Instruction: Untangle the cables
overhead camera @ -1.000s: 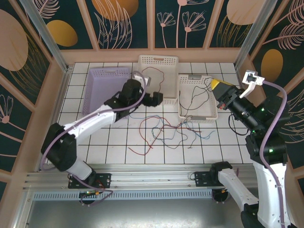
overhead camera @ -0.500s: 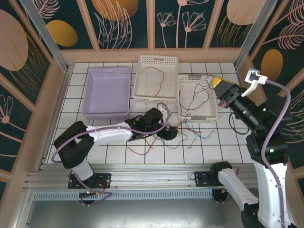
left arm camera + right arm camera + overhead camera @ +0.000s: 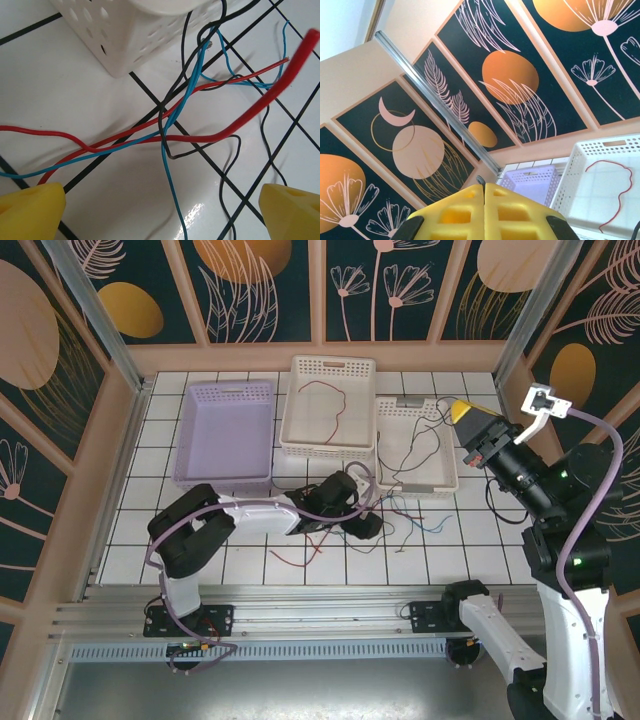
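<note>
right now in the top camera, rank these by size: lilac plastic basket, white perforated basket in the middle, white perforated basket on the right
1. lilac plastic basket and middle white perforated basket: these look about alike, so no ranking between them
2. right white perforated basket: smallest

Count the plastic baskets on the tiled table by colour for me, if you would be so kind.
Lilac perforated plastic basket: 1
White perforated plastic baskets: 2
Total: 3

2 white-and-black arms (image 3: 250,512) with lilac cables (image 3: 598,424), yellow fingers (image 3: 30,210).
</note>
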Action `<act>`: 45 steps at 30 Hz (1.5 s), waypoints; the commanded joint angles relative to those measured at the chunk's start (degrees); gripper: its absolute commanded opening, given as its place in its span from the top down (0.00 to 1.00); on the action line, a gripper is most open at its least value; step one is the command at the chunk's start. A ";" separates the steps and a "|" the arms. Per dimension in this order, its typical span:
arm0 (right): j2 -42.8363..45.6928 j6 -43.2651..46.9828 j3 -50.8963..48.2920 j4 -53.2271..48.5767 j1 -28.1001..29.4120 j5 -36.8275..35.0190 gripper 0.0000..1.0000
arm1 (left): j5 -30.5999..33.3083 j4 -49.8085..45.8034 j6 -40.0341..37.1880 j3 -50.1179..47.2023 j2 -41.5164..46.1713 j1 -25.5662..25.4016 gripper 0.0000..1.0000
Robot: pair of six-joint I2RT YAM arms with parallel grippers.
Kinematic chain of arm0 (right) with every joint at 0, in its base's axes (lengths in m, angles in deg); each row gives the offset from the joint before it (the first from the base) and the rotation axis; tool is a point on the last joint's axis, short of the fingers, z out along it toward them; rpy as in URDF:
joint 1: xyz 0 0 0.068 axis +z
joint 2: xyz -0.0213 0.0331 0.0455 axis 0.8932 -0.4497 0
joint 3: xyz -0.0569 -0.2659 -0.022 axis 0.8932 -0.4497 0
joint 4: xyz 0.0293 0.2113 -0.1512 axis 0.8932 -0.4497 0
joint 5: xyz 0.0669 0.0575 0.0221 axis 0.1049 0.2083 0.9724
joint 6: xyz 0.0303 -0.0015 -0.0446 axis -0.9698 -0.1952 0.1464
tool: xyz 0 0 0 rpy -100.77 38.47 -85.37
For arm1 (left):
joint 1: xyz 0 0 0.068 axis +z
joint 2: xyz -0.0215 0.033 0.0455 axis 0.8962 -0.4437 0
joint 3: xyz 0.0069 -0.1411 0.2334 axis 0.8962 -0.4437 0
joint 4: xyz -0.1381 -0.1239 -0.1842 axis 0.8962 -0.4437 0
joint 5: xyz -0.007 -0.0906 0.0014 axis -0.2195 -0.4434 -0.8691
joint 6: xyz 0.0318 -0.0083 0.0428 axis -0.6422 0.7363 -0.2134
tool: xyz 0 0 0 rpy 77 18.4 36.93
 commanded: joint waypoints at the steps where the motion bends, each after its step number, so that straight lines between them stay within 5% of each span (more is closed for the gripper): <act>1: 0.23 -1.55 1.81 1.51 0.39 1.46 1.00 | 0.21 3.19 -0.04 2.41 -1.97 -0.37 0.03; 8: 0.27 -2.27 2.42 1.46 0.35 1.73 1.00 | 0.50 6.05 1.15 4.05 -5.23 -0.35 0.24; 25: 1.19 -1.27 4.49 -0.98 0.26 -1.47 1.00 | 0.96 15.51 2.62 -9.78 0.00 -0.38 1.00; 35: 0.64 0.15 8.63 -3.00 0.22 -8.18 1.00 | 5.14 18.01 2.77 -18.48 8.84 -0.32 1.00; 45: -2.43 4.20 18.33 -8.00 0.21 -17.36 1.00 | 13.91 10.70 3.82 -26.34 20.59 3.19 1.00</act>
